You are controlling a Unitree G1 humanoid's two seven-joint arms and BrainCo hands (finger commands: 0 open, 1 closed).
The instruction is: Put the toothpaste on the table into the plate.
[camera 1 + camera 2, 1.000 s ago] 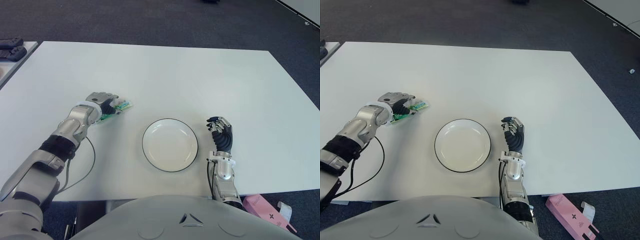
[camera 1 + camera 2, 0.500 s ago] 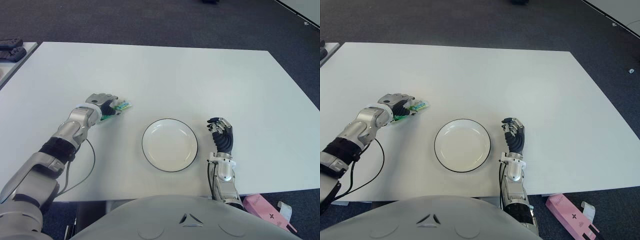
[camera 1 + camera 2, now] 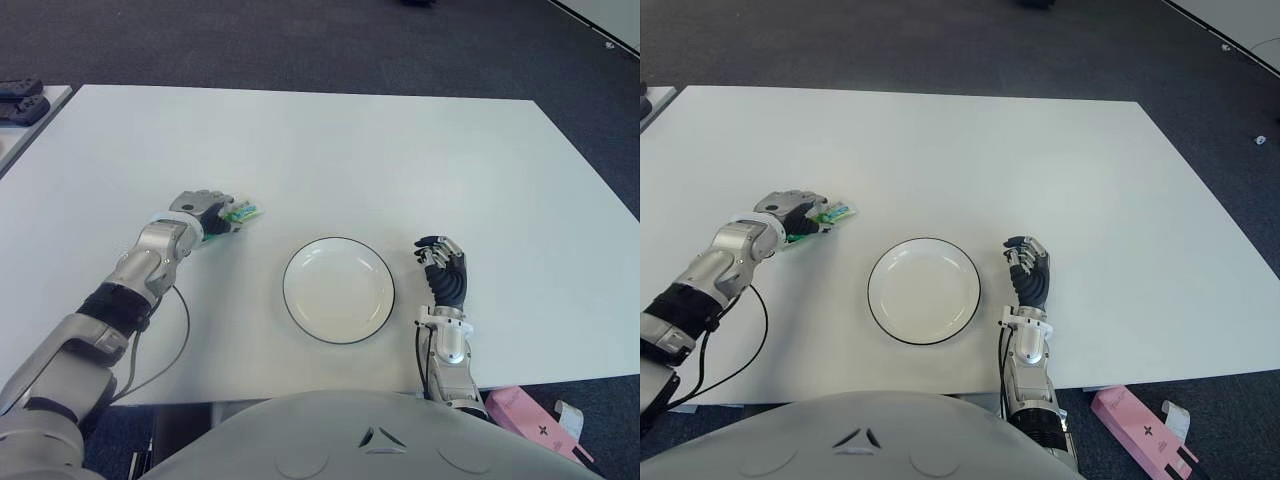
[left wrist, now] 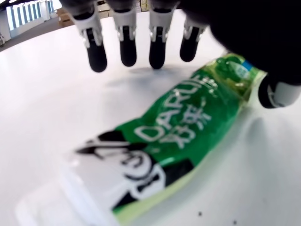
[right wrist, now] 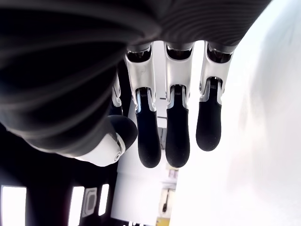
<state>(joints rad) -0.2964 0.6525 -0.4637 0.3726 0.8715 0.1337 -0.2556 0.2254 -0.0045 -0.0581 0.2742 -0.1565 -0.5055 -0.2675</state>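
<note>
A green and white toothpaste tube [image 4: 186,120] lies flat on the white table [image 3: 400,150], left of the plate; its flat end [image 3: 244,212] sticks out past my left hand [image 3: 202,210]. That hand hovers over the tube with its four fingers [image 4: 127,52] straight on one side and the thumb [image 4: 277,92] at the flat end, not closed on it. The round white plate [image 3: 338,291] with a dark rim holds nothing. My right hand [image 3: 443,272] shows just right of the plate, fingers relaxed and holding nothing.
A black cable [image 3: 183,318] loops on the table beside my left forearm. Dark devices [image 3: 20,100] sit on a second table at far left. A pink box [image 3: 515,410] lies on the floor past the table's near right edge.
My left forearm has swung slightly left while the hand stays over the tube. The tube, the plate and my right hand have hardly moved.
</note>
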